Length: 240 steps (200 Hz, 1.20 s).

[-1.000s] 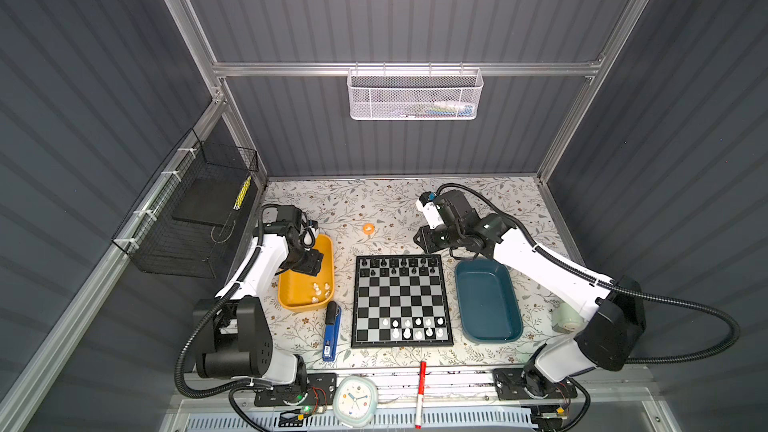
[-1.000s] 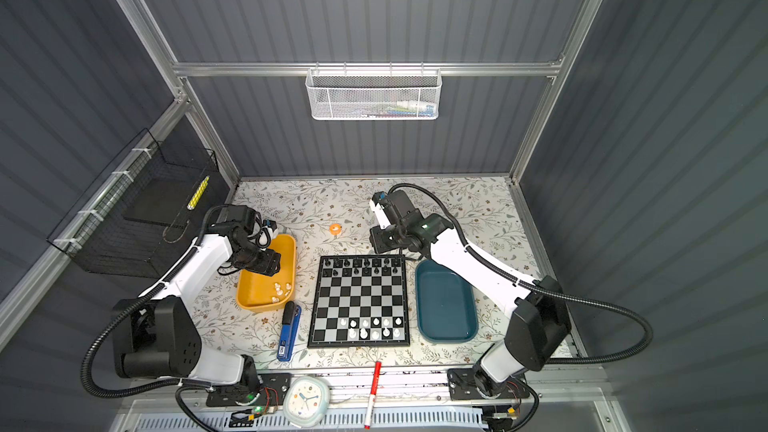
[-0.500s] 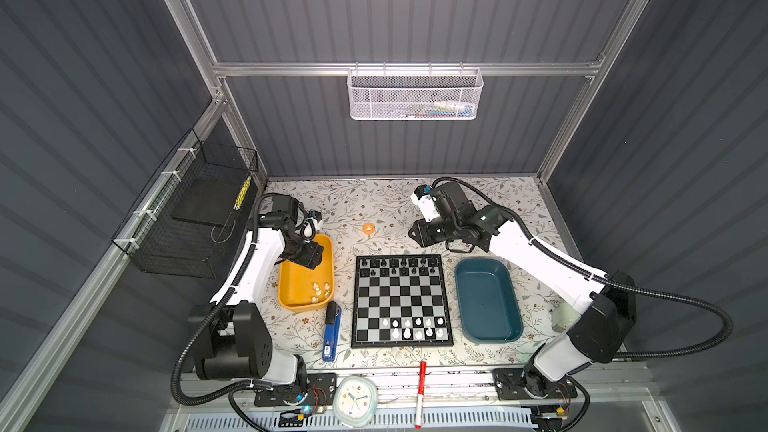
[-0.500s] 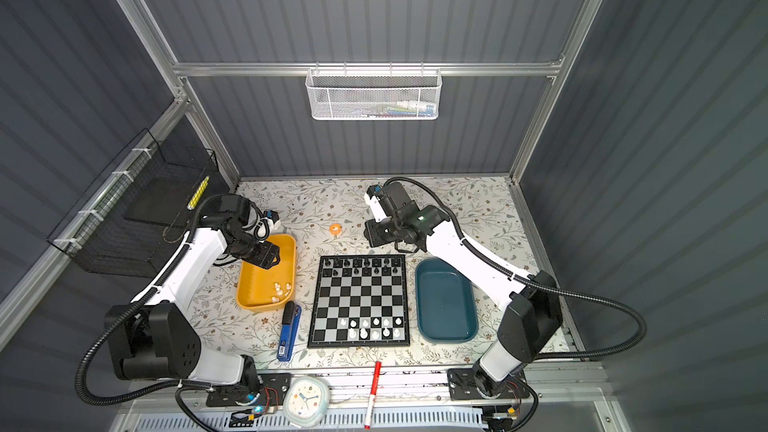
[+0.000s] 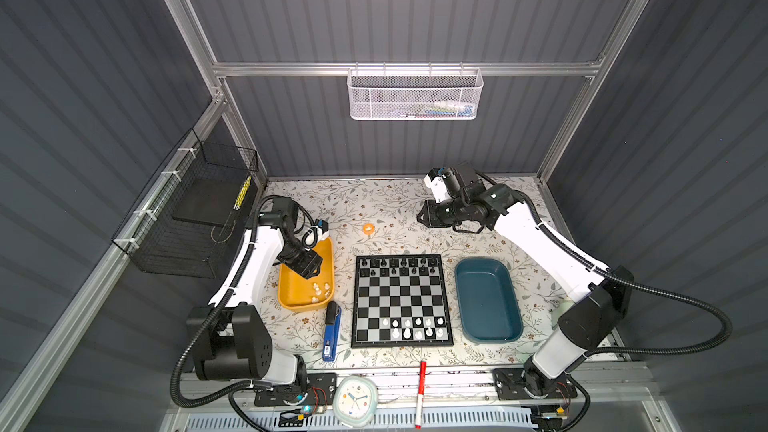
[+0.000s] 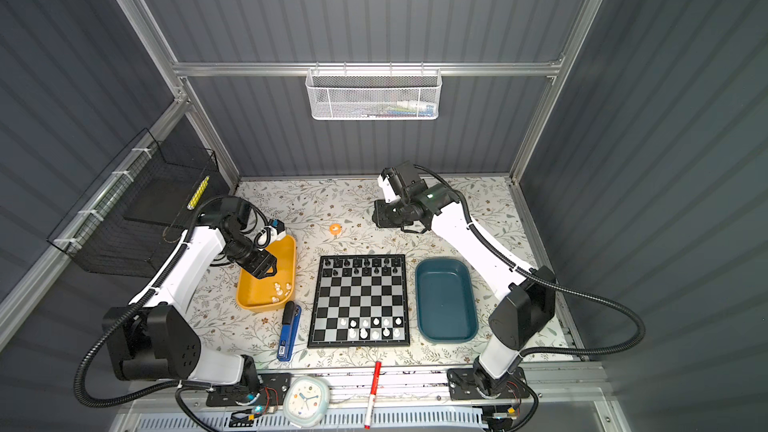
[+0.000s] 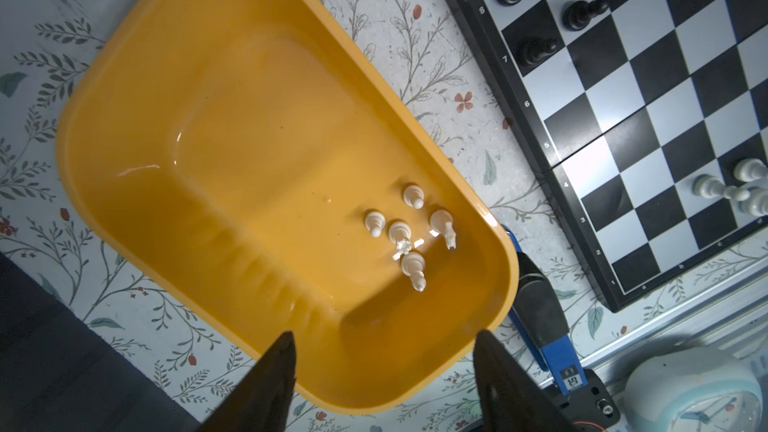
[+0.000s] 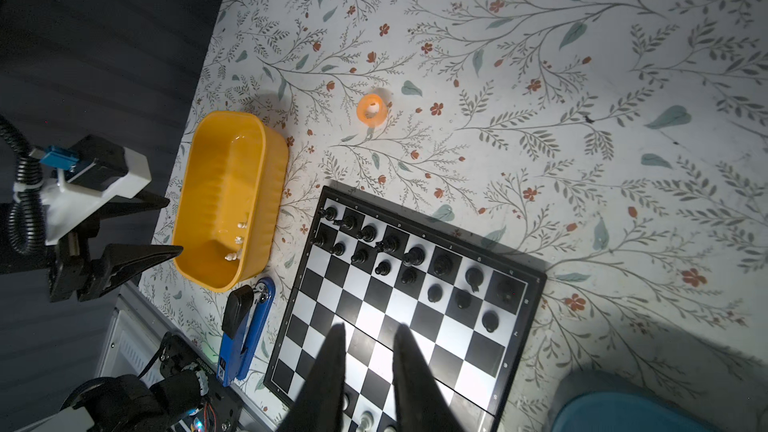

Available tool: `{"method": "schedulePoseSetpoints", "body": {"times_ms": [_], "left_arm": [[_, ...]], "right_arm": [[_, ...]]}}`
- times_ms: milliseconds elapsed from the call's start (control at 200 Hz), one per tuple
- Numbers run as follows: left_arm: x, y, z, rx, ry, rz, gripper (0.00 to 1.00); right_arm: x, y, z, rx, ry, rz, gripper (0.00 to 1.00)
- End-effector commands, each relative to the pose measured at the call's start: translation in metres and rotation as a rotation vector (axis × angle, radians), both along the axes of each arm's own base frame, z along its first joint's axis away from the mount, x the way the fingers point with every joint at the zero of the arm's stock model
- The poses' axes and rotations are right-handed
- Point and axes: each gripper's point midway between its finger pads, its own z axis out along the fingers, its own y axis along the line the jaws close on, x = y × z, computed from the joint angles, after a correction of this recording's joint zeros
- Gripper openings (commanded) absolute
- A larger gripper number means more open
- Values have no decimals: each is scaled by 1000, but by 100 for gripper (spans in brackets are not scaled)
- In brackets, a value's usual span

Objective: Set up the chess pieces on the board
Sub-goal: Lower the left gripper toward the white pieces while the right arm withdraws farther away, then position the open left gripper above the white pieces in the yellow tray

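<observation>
Left wrist view: the left gripper hangs wide open and empty over the tray, which holds five white pieces. Black pieces fill the far rows of the board. Beyond it the right gripper hovers, narrowly parted and empty.

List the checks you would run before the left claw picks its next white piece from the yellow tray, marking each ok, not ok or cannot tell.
1. The left claw is open and empty: ok.
2. It hangs over the yellow tray: ok.
3. The white pieces are in the tray, five of them: ok.
4. Finger room around one piece in that tight cluster: cannot tell.
5. Free squares at the white end of the board: ok.
6. The right claw is away from the tray: ok.
</observation>
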Motion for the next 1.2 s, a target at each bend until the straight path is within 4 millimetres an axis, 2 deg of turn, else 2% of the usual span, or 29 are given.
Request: {"method": "schedulePoseSetpoints", "body": {"times_ms": [0, 85, 265, 435, 645, 885, 1196], "left_arm": [[-7, -4, -1, -30, 12, 50, 69], [-7, -1, -8, -21, -2, 95, 64], [-14, 3, -27, 6, 24, 98, 61], [-5, 3, -26, -6, 1, 158, 59], [-12, -3, -37, -40, 88, 209, 57], [-9, -2, -37, -38, 100, 265, 51], [-13, 3, -53, 0, 133, 235, 46]], "right_arm": [[0, -9, 3, -13, 44, -53, 24], [4, -12, 1, -22, 51, -80, 24], [8, -14, -10, -38, 93, -115, 24], [11, -14, -16, -39, 102, -142, 24], [17, -8, -16, -43, 101, -121, 23], [25, -6, -13, -40, 91, -107, 23], [34, -7, -12, -38, 73, -107, 23]]}}
